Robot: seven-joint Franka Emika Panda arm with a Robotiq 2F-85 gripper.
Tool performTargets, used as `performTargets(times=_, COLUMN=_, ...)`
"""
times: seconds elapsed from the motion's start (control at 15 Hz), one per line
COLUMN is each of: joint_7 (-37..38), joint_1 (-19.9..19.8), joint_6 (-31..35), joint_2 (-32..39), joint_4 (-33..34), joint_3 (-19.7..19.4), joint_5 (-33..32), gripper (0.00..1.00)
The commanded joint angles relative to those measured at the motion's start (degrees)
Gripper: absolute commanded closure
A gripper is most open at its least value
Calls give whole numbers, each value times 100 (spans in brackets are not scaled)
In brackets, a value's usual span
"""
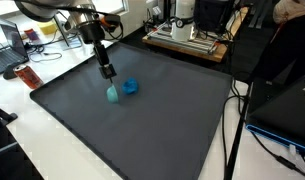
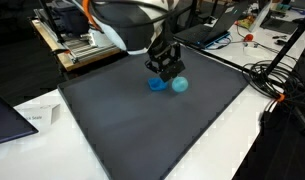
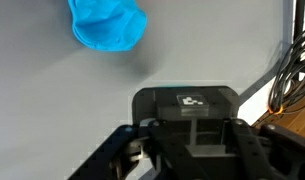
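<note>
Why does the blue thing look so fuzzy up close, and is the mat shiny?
Wrist view: the blue thing sits close to the lens, edges soft. Both exterior views: small and grainy. In an exterior view the grey mat shows a pale sheen, no harsh glare.

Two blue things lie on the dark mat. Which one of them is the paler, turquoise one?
The rounded lump, seen just below the pincer in an exterior view. Its neighbour is a deeper, stronger blue.
</note>
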Motion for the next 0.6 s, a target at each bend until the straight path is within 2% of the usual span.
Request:
performTargets(times=0.0, joint_7=226, joint_1=146, joint_6=104, joint_2=-604, joint_4=-286, joint_3=-351, joint_5=53, gripper=78)
performTargets(times=0.53, joint_7=648, joint_1=394, joint_6=81, joint_2=-1465, joint_4=-955, joint_3=-1032, joint_5=115, gripper=78)
